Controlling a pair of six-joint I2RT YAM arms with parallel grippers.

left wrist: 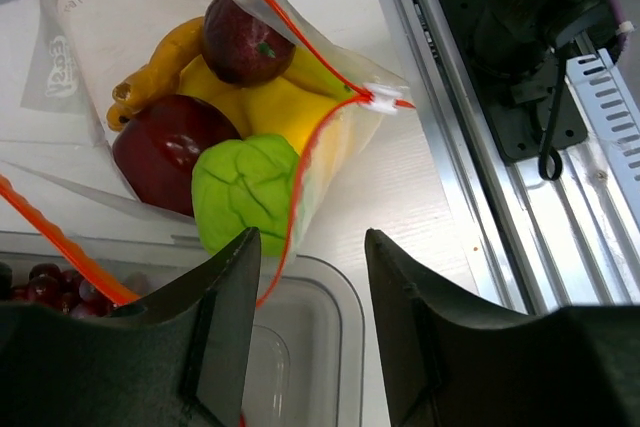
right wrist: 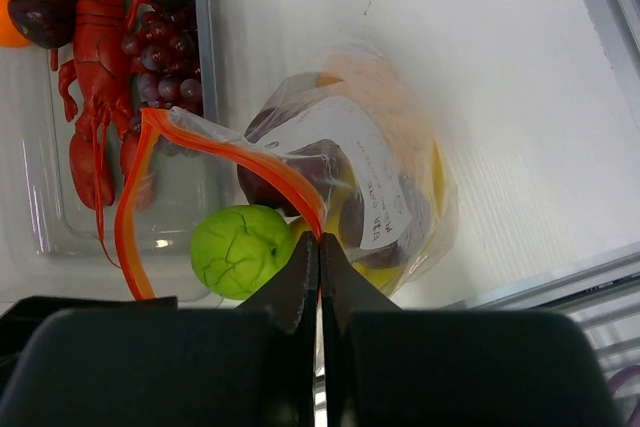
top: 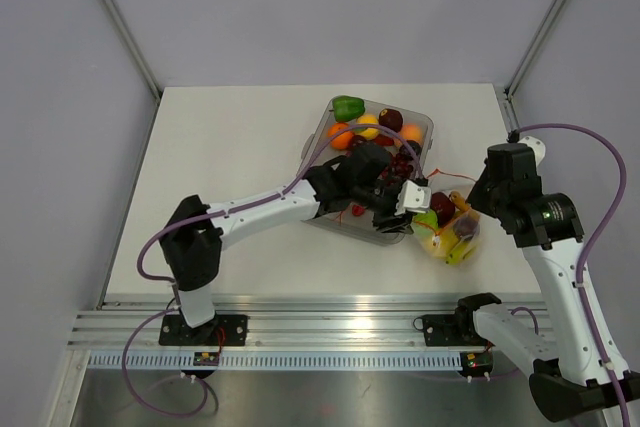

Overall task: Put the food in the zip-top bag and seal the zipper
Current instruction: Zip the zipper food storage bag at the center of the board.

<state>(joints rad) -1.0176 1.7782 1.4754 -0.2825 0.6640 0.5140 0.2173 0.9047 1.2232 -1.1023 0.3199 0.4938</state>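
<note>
The zip-top bag [top: 452, 235] of thin clear plastic lay on the white table [top: 230, 147] just beside the near right corner of the rigid clear rectangular tray [top: 426, 129], its mouth gaping toward the tray. Inside were yellow bananas [left wrist: 275, 107] and two dark red fruits [left wrist: 243, 42], with a lumpy green ball [left wrist: 245, 187] at the mouth. The right gripper [right wrist: 320, 247] was clamped on the orange-red zipper strip [right wrist: 225, 145]. The left gripper [left wrist: 310, 239] hung over the tray's near edge, jaws partly open, holding nothing. A red lobster [right wrist: 92, 97] and purple grapes [right wrist: 160, 52] lay in the tray
</note>
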